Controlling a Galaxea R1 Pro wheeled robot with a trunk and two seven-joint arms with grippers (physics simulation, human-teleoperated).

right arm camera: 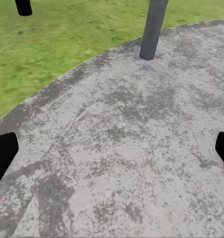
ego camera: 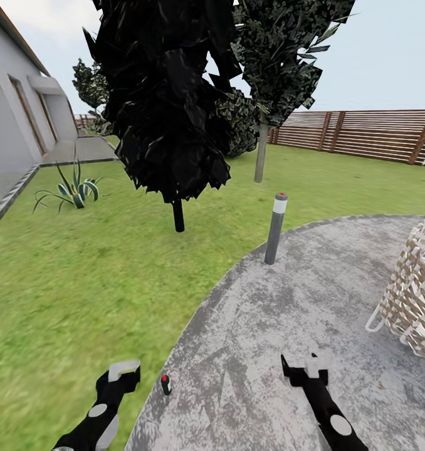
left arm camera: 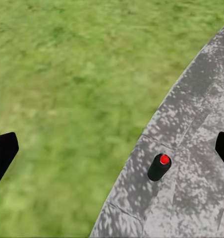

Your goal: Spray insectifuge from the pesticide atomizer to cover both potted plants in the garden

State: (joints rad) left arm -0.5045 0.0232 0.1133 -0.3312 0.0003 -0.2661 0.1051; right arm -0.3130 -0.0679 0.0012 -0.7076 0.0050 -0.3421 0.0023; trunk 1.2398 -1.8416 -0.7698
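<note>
On the stone patio (ego camera: 313,294), at lower centre, the pesticide atomizer (ego camera: 165,384) is seen between both empty, spread-wide grippers: left gripper (ego camera: 123,373), right gripper (ego camera: 304,366).

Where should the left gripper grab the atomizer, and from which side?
Grip the atomizer on its dark body, below the red top. It looks upright on the patio near the grass edge, slim and free-standing, so coming straight down with fingers either side of the body seems best. The left gripper, open, hangs just beside it on the lawn side.
</note>
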